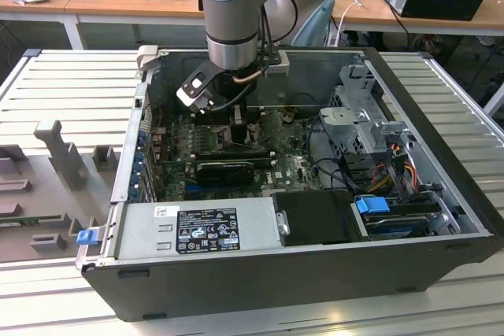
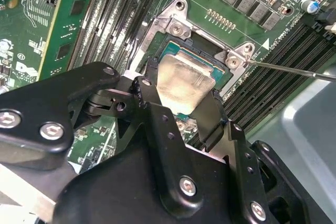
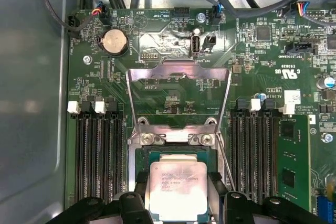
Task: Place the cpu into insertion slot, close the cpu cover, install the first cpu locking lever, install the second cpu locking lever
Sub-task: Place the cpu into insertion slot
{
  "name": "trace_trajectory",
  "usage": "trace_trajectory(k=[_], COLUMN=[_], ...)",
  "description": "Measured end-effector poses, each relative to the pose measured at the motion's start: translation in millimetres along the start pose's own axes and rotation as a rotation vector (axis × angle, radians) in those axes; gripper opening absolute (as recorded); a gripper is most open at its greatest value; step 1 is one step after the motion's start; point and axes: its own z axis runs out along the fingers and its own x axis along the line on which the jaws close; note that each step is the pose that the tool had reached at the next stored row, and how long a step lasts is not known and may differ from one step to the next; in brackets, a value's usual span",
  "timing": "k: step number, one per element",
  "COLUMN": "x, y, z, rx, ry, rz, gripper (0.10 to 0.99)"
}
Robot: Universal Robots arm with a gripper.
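Note:
My gripper [image 2: 181,94] is shut on the cpu [image 2: 185,82], a flat square chip with a metallic face, its black fingers [image 2: 216,113] against two opposite edges. The cpu [image 3: 177,188] hangs just over the insertion slot [image 3: 178,152], whose dark recess and silvery rim [image 2: 174,23] show past it. Beyond the slot the cpu cover [image 3: 178,73] stands swung open, a thin silvery frame with a large window. A thin locking lever rod [image 2: 294,70] runs off from the slot's corner. In the exterior view the arm reaches down into the computer case, with the gripper [image 1: 236,120] low over the motherboard [image 1: 228,153].
Rows of black memory slots [image 3: 97,156] flank the socket on both sides [image 3: 257,153]. A coin battery [image 3: 114,41] and cables sit beyond the cover. The case holds a power supply [image 1: 197,230] at the near side and a drive cage [image 1: 362,116] at the exterior view's right.

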Motion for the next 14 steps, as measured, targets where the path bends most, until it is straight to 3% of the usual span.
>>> trace_trajectory(k=[8,9,14], x=[0.3,0.3,0.4], y=[-0.2,-0.2,0.1], z=[2.8,2.9,-1.2], rx=[0.000,0.000,0.000], ry=[-0.0002,0.0000,-0.0001], rz=[0.000,0.000,0.000], gripper=[0.529,0.604,0.604])
